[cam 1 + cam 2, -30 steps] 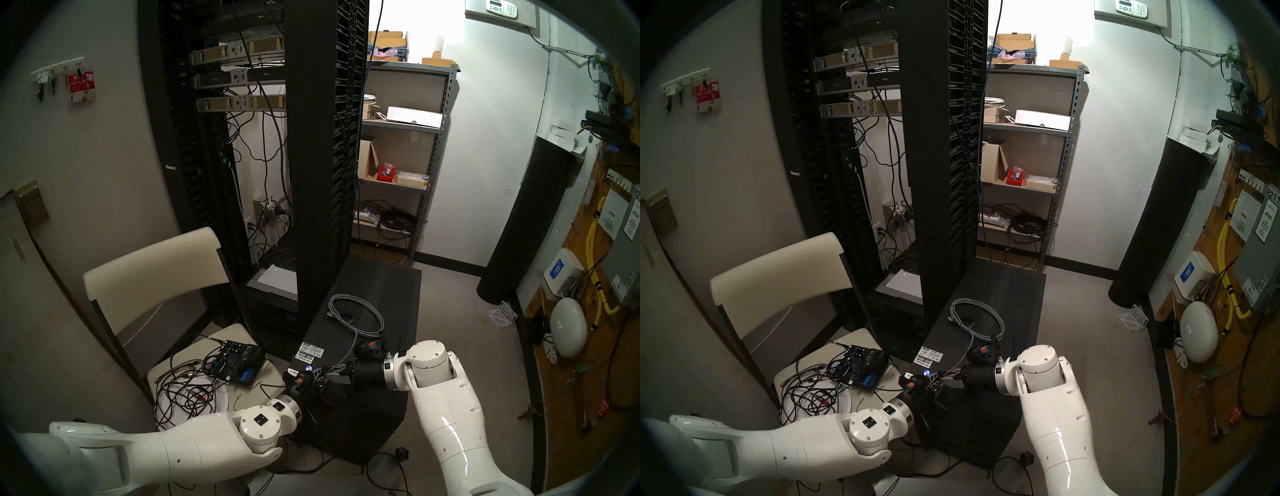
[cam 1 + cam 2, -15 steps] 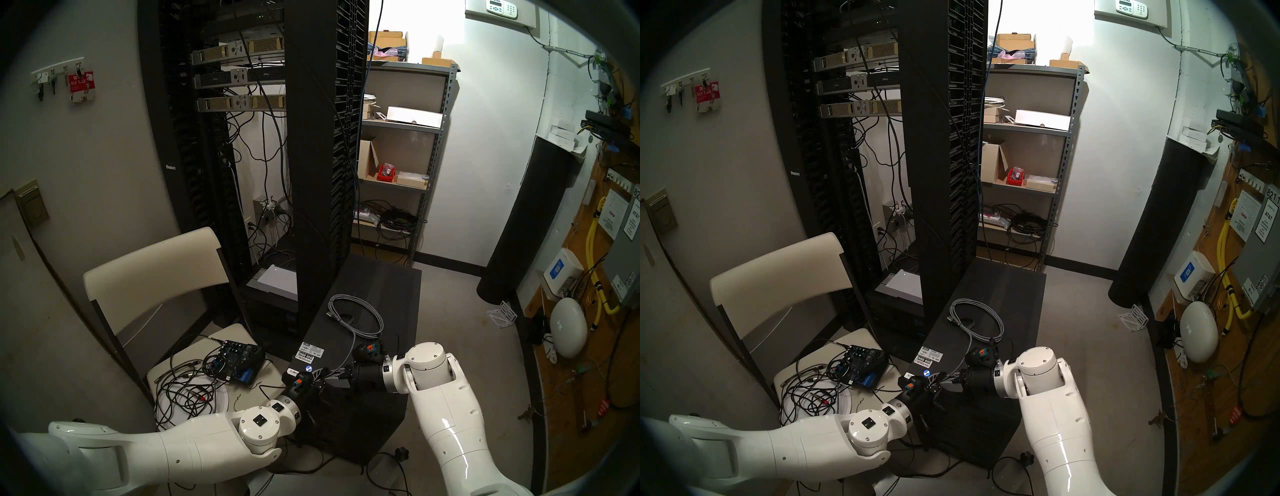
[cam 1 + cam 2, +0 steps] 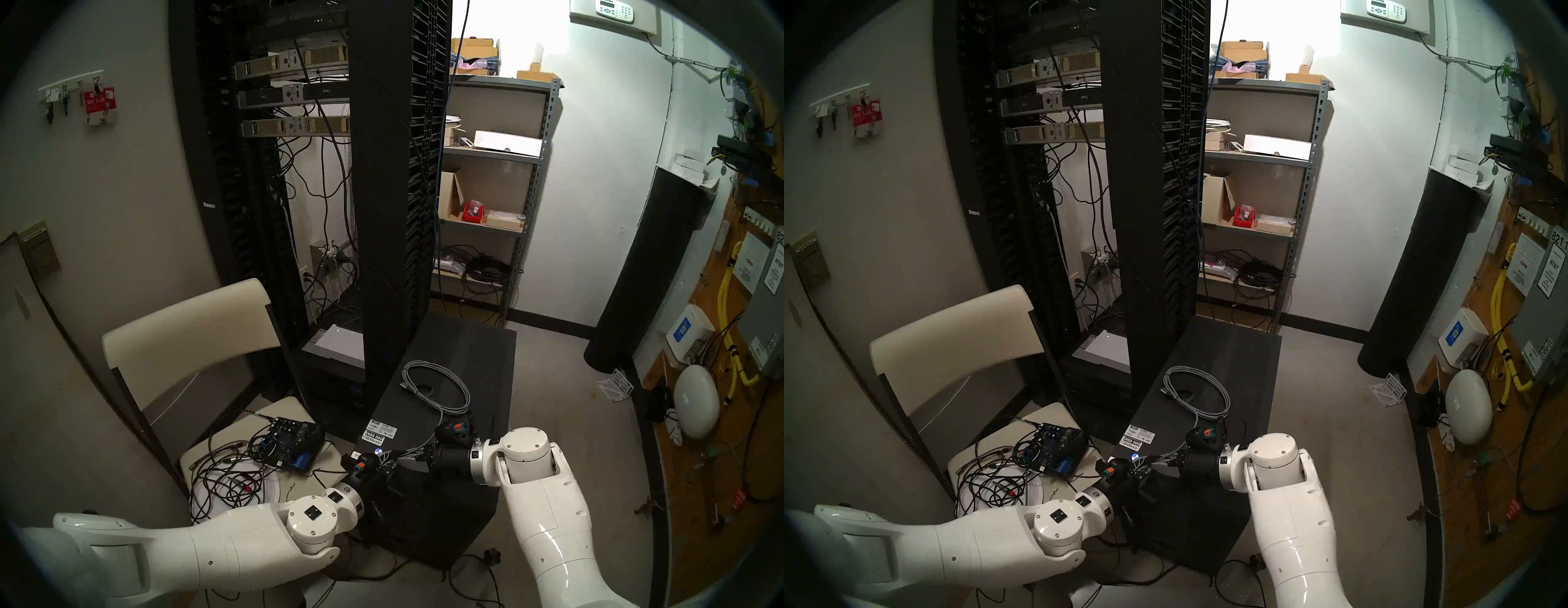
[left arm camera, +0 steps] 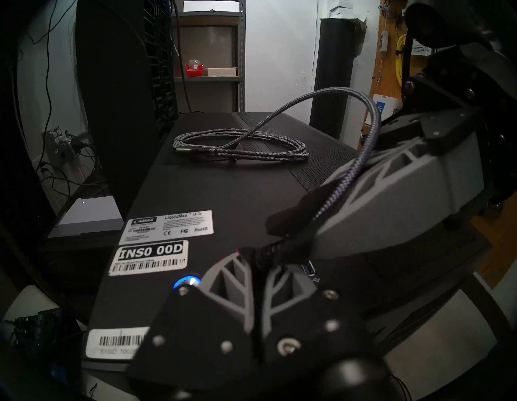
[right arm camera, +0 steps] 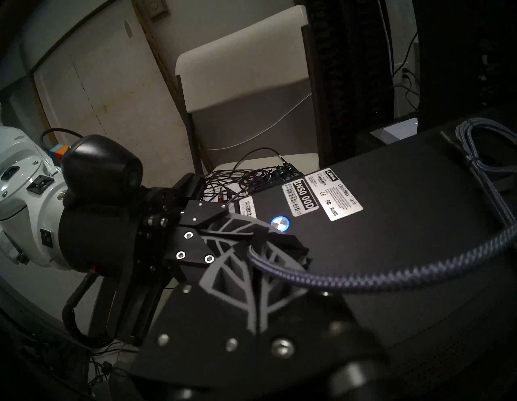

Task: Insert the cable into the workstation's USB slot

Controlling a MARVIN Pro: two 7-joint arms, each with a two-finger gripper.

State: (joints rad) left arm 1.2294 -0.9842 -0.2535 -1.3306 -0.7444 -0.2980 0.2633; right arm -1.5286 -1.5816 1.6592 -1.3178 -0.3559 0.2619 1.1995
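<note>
Nearest the robot, both arms reach over the front edge of the workstation, a matte-black tower standing upright on the floor. The left pincer is clenched on the braided grey cable close to its free end, the grey ribbed fingers pressed together around the strand. The right pincer comes in from the opposite side and is likewise clenched on the same strand, so the two tips meet almost nose to nose just beside the round blue-lit button. A small red light glows right next to that button. In the left wrist view a blue USB slot shows on the workstation's top just behind the fingertips; the plug itself is hidden between the fingers.

From the grip the cable arches up and back, then drops to its wound loop lying farther along the workstation's top. White barcode stickers sit left of the button.

To the left, a white folding chair carries a small audio mixer and tangled black wires. Behind the workstation stands the tall black server rack, and beyond it a grey metal shelf with boxes.
</note>
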